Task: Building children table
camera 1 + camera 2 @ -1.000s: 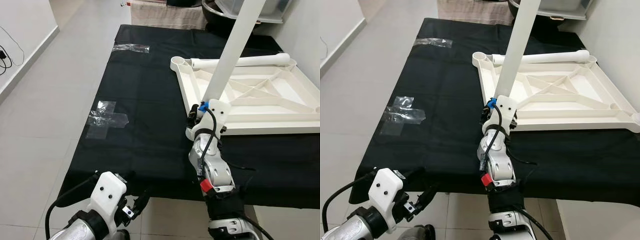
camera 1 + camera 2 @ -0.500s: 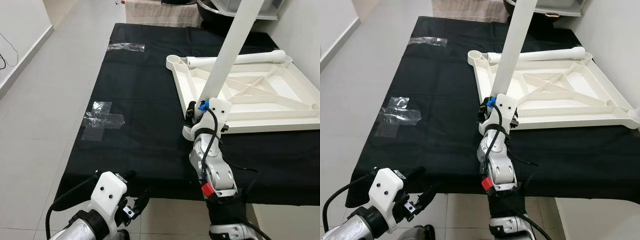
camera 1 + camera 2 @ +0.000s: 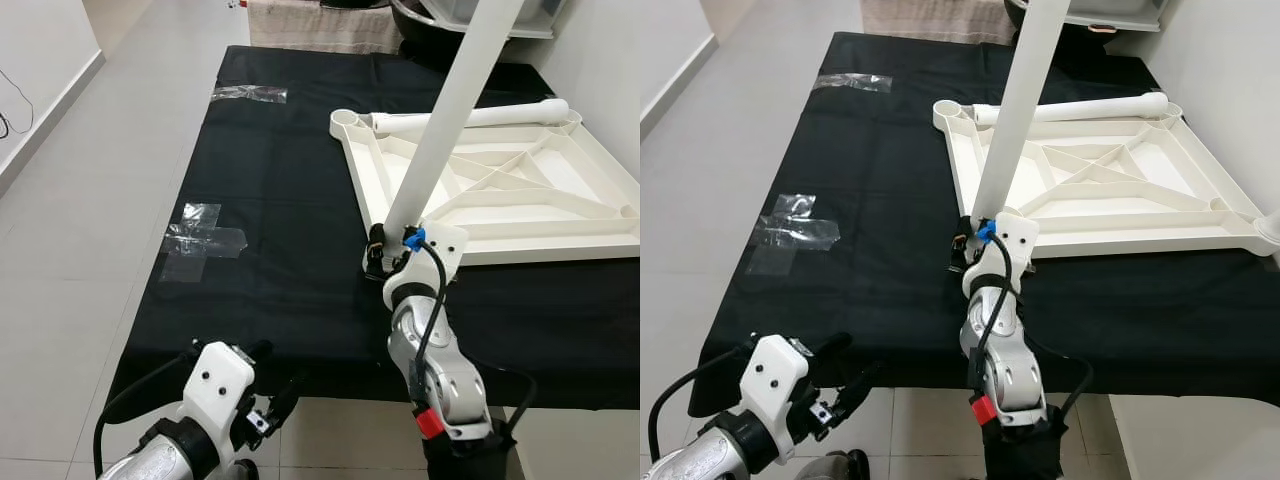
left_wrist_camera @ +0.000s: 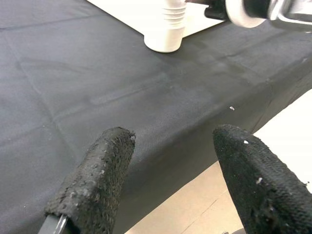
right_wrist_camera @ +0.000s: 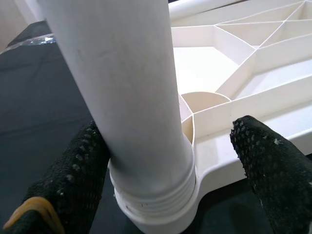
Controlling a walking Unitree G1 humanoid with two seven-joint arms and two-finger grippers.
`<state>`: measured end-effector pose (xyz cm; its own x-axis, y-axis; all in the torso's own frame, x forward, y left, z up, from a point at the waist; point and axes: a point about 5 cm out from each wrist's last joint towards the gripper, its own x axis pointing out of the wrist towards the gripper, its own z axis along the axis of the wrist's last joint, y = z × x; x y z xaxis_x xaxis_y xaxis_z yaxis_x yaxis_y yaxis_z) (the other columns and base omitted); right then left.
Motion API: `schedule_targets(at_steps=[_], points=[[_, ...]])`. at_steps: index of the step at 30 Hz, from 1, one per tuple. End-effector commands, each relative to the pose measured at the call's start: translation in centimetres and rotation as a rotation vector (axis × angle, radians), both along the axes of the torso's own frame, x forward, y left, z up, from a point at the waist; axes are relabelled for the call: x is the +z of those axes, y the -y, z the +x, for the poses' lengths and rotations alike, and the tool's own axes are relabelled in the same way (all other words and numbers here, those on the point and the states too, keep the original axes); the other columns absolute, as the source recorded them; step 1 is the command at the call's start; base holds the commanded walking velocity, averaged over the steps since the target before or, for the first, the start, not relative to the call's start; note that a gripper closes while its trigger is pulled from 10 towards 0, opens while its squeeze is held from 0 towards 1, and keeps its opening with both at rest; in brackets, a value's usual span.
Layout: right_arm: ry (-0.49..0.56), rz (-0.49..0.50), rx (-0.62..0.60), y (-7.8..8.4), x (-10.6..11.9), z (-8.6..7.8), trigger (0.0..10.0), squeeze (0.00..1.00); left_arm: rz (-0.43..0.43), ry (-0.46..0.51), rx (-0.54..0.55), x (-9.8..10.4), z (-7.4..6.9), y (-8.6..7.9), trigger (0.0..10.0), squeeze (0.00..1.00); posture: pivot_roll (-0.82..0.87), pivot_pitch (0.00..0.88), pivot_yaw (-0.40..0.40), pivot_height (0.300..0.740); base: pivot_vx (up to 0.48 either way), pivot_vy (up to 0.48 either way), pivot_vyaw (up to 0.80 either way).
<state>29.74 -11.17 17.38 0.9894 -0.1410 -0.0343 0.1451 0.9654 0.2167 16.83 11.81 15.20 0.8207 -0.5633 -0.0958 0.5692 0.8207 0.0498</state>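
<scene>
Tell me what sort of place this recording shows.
Probably a room in a home: pale tiled floor, a black cloth spread over a table, and a white plastic tabletop lying underside up for assembly.

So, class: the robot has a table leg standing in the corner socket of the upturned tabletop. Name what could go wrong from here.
1. The table leg leans rather than standing straight in the corner socket, so it may be seated crooked.
2. The right gripper has its fingers spread around the leg with a gap on one side; the leg could topple.
3. The tabletop lies loose on the black cloth and might slide if pushed.
</scene>
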Motion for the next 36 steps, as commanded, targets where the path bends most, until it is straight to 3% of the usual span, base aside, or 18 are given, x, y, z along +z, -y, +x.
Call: schedule_targets(at_steps=[1, 11, 20, 31, 36], points=[[-0.020, 0.005, 0.022, 0.2, -0.4, -0.7, 10.0, 0.00, 0.004, -0.011, -0.002, -0.4, -0.1, 0.0, 10.0, 0.00, 0.16, 0.179, -0.070, 0.740, 0.000, 0.000, 0.00], [-0.025, -0.002, 0.196, -0.2, -1.1, -2.5, 10.0, 0.00, 0.009, -0.010, 0.003, -0.6, 0.2, 0.0, 10.0, 0.00, 0.15, 0.166, -0.071, 0.740, 0.000, 0.000, 0.00], [-0.083, -0.173, 0.176, 2.8, -3.5, -5.0, 10.0, 0.00, 0.040, -0.035, 0.116, -1.4, 0.1, -1.1, 10.0, 0.00, 0.14, 0.131, -0.073, 0.740, 0.000, 0.000, 0.00], [-0.044, -0.260, 0.214, 4.6, -4.3, -5.2, 10.0, 0.00, 0.044, -0.044, 0.309, -2.2, 0.8, -2.2, 10.0, 0.00, 0.13, 0.075, -0.086, 0.740, 0.000, 0.000, 0.00], [-0.085, -0.310, 0.103, 6.8, -5.2, -4.9, 10.0, 0.00, 0.063, -0.028, 0.358, -2.4, 1.1, -2.6, 10.0, 0.00, 0.13, 0.044, -0.092, 0.740, 0.000, 0.000, 0.00]])
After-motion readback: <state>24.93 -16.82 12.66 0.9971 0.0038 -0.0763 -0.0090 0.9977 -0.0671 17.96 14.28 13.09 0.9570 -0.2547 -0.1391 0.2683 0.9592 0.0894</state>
